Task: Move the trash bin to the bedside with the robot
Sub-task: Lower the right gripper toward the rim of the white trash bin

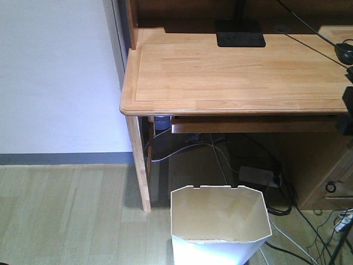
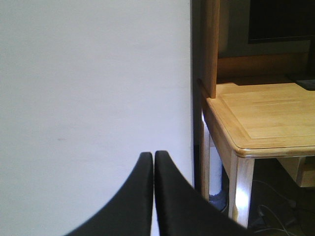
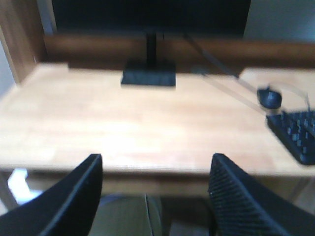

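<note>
Pressing together tip to tip, the left fingers (image 2: 140, 196) hold nothing, facing a white wall (image 2: 88, 88). The right fingers (image 3: 74, 196) gape wide, empty, before the wooden surface (image 3: 123, 128). The trash bin (image 1: 209, 253) stands on the floor (image 1: 66, 210) near the surface's leg (image 1: 140, 165).

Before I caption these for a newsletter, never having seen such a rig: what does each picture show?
It is a two-armed robot on a mobile base. The front view looks down on a wooden desk with the white trash bin on the floor before it. The other two cameras sit on the wrists. The left gripper is shut, empty, facing a white wall. The right gripper is open, empty, facing the desk, which carries a monitor stand, a mouse and a keyboard.
</note>
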Robot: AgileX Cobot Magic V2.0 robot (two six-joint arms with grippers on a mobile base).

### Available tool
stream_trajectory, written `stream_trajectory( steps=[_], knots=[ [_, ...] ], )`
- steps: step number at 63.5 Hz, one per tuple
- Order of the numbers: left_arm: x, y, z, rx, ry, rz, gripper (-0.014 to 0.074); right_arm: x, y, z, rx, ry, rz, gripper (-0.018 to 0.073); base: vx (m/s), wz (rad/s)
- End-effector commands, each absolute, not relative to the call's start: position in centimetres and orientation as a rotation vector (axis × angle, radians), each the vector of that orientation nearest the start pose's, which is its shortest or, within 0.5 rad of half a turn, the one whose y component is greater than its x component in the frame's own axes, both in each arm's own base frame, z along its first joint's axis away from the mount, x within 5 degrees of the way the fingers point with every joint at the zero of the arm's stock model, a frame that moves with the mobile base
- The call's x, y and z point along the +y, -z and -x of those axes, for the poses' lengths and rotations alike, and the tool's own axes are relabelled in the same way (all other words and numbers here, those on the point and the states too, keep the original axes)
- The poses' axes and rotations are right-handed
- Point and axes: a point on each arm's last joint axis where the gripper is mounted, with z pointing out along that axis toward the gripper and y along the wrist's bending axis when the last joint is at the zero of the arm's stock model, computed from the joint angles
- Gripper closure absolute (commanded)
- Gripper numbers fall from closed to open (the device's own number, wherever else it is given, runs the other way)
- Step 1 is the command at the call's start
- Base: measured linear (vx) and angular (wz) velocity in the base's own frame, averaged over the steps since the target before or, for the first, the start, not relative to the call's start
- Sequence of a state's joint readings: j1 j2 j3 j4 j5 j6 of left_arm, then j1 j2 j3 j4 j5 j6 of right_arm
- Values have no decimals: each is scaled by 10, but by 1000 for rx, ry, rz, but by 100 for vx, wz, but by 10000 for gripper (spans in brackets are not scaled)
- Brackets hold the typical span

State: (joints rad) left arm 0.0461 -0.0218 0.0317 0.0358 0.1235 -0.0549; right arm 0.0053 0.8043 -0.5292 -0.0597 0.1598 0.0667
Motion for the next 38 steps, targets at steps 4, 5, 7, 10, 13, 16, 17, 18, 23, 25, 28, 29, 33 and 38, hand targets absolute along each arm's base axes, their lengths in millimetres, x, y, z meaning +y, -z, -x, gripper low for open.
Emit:
stream_trajectory(
  steps=[4, 5, 7, 10, 13, 16, 17, 18, 23, 25, 28, 29, 33, 38],
  knots=[
    [3, -208, -54, 1513, -18, 55, 603, 0, -305, -196, 1979, -11, -25, 103, 0, 0],
    [3, -208, -54, 1513, -18, 55, 603, 0, -303, -199, 1995, -15, -30, 103, 0, 0],
    [3, -208, -54, 1513, -18, 55, 603, 0, -299, -207, 2035, -22, -40, 103, 0, 0],
    [3, -208, -54, 1513, -18, 55, 603, 1, -293, -216, 2088, -28, -48, 103, 0, 0],
    [3, -208, -54, 1513, -18, 55, 603, 1, -284, -226, 2150, -29, -53, 103, 0, 0],
    [3, -208, -54, 1513, -18, 55, 603, 1, -278, -234, 2185, -28, -54, 103, 0, 0],
    [3, -208, -54, 1513, -18, 55, 603, 1, -276, -237, 2198, -28, -54, 103, 0, 0],
    [3, -208, -54, 1513, -18, 55, 603, 1, -271, -241, 2220, -27, -54, 103, 0, 0],
    [3, -208, -54, 1513, -18, 55, 603, 1, -258, -255, 2289, -14, -32, 103, 0, 0],
    [3, -208, -54, 1513, -18, 55, 603, 1, -250, -261, 2331, -9, -22, 103, 0, 0],
    [3, -208, -54, 1513, -18, 55, 603, 1, -242, -267, 2374, -6, -19, 103, 0, 0],
    [3, -208, -54, 1513, -18, 55, 603, 1, -239, -270, 2391, -6, -19, 103, 0, 0],
    [3, -208, -54, 1513, -18, 55, 603, 1, -224, -282, 2461, -2, -14, 103, 0, 0],
    [3, -208, -54, 1513, -18, 55, 603, 1, -206, -294, 2532, 6, 16, 103, 0, 0]
  ],
)
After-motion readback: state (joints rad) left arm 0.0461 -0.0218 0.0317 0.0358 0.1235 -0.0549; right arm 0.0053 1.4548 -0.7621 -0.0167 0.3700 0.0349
